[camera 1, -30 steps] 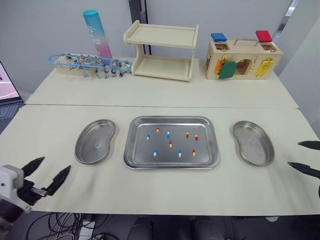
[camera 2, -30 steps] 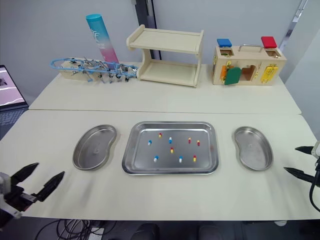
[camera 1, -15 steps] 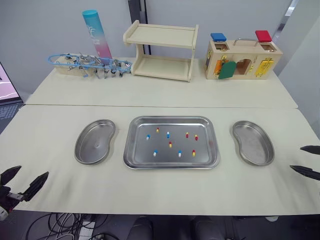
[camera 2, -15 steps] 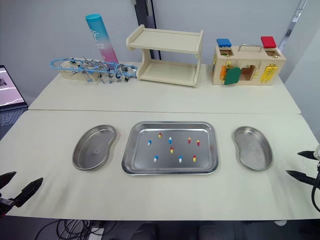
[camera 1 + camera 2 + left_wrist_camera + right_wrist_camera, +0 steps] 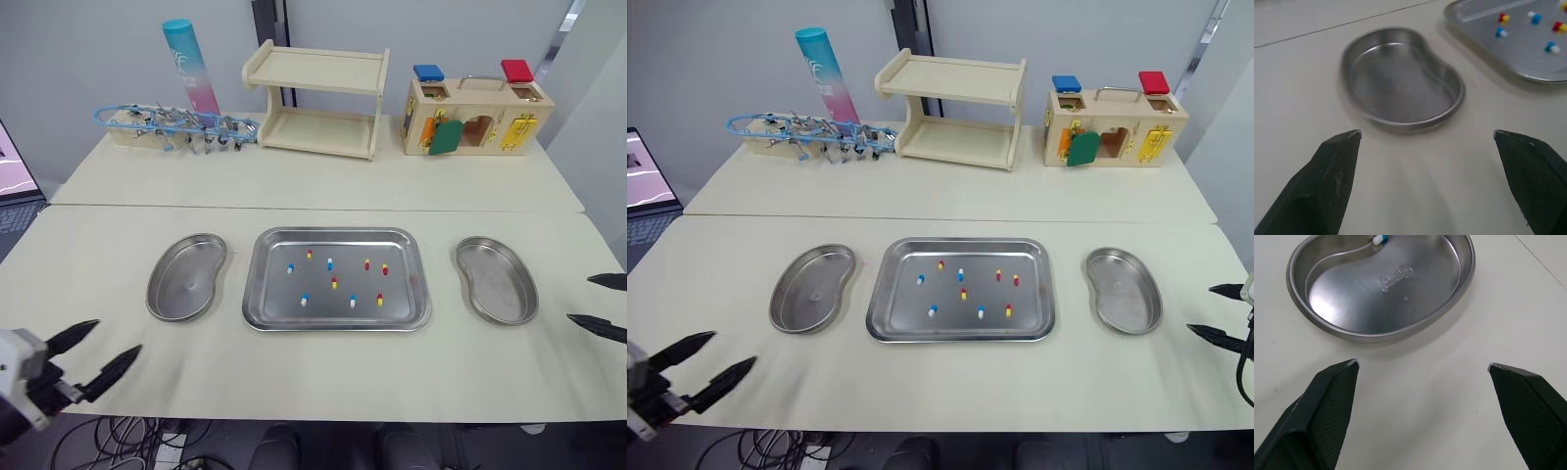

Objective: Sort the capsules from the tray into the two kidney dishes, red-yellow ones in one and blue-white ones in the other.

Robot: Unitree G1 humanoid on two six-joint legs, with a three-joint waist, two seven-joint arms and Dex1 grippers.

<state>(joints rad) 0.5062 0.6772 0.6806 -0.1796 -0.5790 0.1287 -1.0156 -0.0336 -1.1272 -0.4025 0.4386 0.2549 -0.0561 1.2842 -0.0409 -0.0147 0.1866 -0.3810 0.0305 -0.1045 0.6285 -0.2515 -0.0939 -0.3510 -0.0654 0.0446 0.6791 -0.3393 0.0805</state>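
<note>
A steel tray (image 5: 269,294) sits mid-table holding several loose capsules, red-yellow ones (image 5: 333,283) mixed with blue-white ones (image 5: 329,263). An empty kidney dish (image 5: 186,277) lies to its left. The right kidney dish (image 5: 496,280) holds one blue-white capsule (image 5: 1379,240) at its far end. My left gripper (image 5: 119,335) hangs open near the table's front left edge, short of the left dish (image 5: 1400,83). Just right of the right dish (image 5: 1381,284), my right gripper (image 5: 578,299) is open, with nothing between its fingers.
Along the back of the table stand a wooden two-tier shelf (image 5: 318,98), a wooden latch box (image 5: 477,116), a blue-pink tube (image 5: 191,67) and a rack of metal clips (image 5: 176,125). A laptop (image 5: 12,186) sits off the left side.
My left gripper had dropped back toward the front left corner half a second ago and has come forward over the table edge again. The right gripper has barely moved.
</note>
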